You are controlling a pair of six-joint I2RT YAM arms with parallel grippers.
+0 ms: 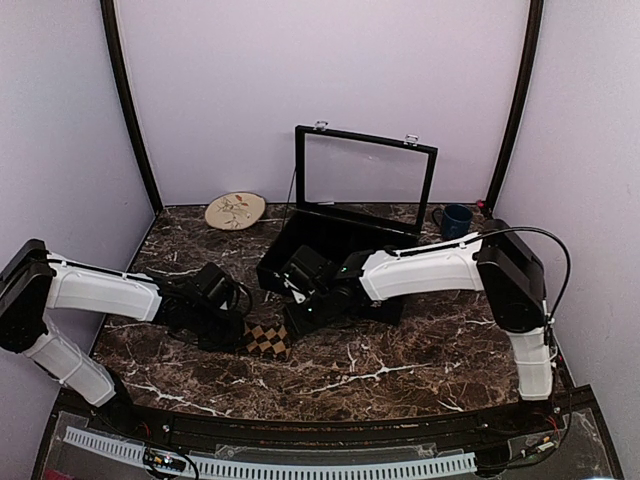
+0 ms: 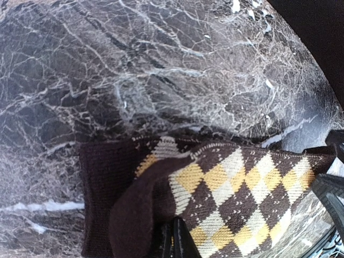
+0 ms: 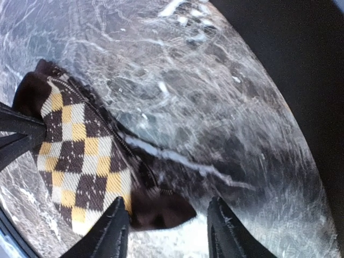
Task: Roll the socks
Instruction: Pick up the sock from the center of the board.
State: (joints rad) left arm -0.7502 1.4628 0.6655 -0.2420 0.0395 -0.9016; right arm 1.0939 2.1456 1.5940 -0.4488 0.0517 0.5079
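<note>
A tan-brown and black argyle sock (image 1: 267,338) lies folded on the marble table (image 1: 400,365) near the middle front. My left gripper (image 1: 236,326) is at its left side. In the left wrist view the sock (image 2: 236,188) fills the lower frame and my left gripper (image 2: 175,226) is shut on its folded edge. My right gripper (image 1: 300,312) is over the sock's right end. In the right wrist view the right gripper (image 3: 169,203) is open, with the sock's dark end (image 3: 161,210) between its fingers (image 3: 114,228). The red-orange sock is not in view.
A black case (image 1: 330,240) with its glass lid (image 1: 365,180) raised stands just behind the right gripper. A blue mug (image 1: 456,220) is at the back right and a round patterned plate (image 1: 235,210) at the back left. Walls close in on three sides.
</note>
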